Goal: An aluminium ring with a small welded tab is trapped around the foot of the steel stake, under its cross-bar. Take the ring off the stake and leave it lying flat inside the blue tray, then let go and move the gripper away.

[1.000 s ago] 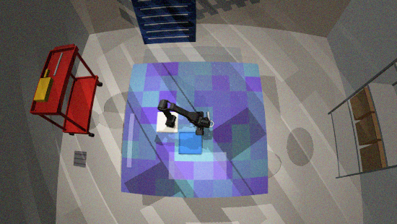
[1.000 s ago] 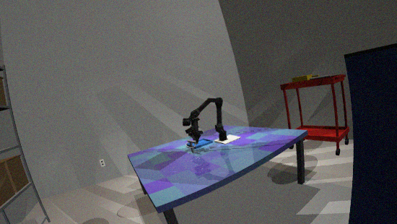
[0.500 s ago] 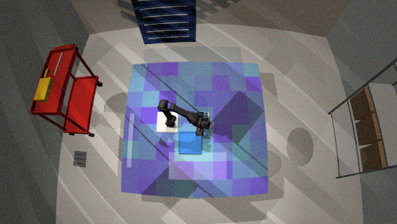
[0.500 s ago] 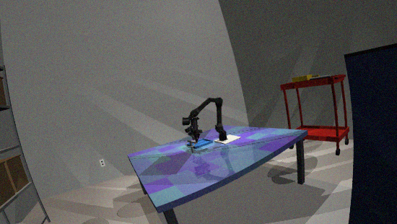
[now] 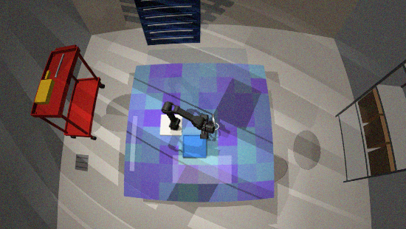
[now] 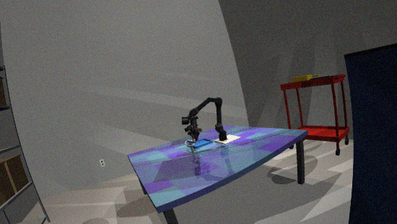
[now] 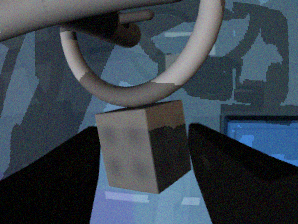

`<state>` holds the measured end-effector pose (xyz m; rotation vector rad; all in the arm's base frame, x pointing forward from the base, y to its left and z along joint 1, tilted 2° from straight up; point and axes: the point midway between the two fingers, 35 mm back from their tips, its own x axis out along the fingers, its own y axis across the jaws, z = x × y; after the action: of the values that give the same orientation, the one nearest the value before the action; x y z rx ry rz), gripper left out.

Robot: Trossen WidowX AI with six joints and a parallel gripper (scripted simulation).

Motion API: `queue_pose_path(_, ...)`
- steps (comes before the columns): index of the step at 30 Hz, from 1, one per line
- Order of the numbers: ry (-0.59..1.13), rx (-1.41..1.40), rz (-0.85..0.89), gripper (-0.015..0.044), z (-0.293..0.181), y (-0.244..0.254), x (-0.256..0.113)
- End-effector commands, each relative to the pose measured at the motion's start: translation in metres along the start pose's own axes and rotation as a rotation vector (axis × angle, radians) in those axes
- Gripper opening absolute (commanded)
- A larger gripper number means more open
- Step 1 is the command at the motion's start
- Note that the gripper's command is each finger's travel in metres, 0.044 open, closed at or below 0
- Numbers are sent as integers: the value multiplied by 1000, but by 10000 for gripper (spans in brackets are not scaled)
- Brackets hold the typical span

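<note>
Patchwork worktop [image 5: 245, 148] [image 6: 234, 155] in blues and purples; red two-tier cart [image 5: 83, 105] [image 6: 313, 84], a yellow box [image 5: 44, 91] [image 6: 302, 78] on top; dark-blue drawer cabinet [image 5: 170, 27]; grey walls [image 6: 126, 65]; pale floor [image 5: 310, 107] crossed by light bands.
</note>
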<state>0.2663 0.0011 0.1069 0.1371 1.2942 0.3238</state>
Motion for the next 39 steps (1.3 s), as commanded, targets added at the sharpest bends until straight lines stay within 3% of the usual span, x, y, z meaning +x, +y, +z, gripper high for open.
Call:
queue_pose_path(1, -7, -6, -5, 0, 2, 1, -3)
queue_pose_path(39, -26, -72, -235, 0, -1, 34, -2)
